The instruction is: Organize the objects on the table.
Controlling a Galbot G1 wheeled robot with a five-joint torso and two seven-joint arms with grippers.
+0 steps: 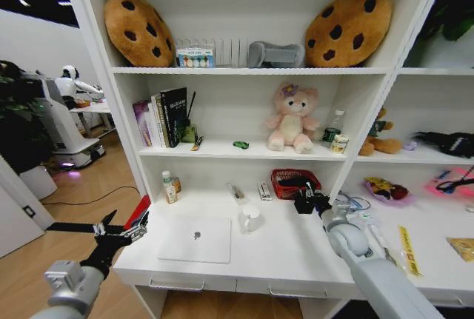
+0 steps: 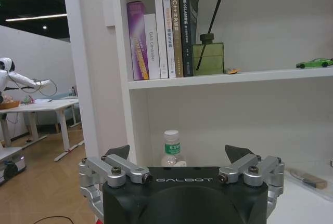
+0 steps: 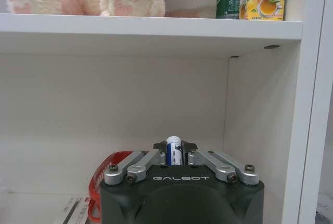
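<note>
Nearest, the left gripper (image 1: pixel 122 232) hangs spread wide and empty off the table's (image 1: pixel 296 260) left edge, silver laptop (image 1: pixel 195 239) just to its right. Farther in, the right gripper (image 1: pixel 309 200) pinches a blue pen (image 3: pixel 174 148), which stands upright betw. its fingers, right beside the red basket (image 1: pixel 293 181) at the back wall.

Desk (image 1: pixel 296 256): laptop (image 1: pixel 196 239) near front-left corner; mug (image 1: pixel 249 218) just right of it; basket (image 1: pixel 294 182) at back edge. Shelf (image 1: pixel 244 150) above: books (image 1: pixel 161 118) at left end, toy car (image 1: pixel 241 144) mid-shelf, plush (image 1: pixel 292 119) right of it, can (image 1: pixel 340 143) near right end.
</note>
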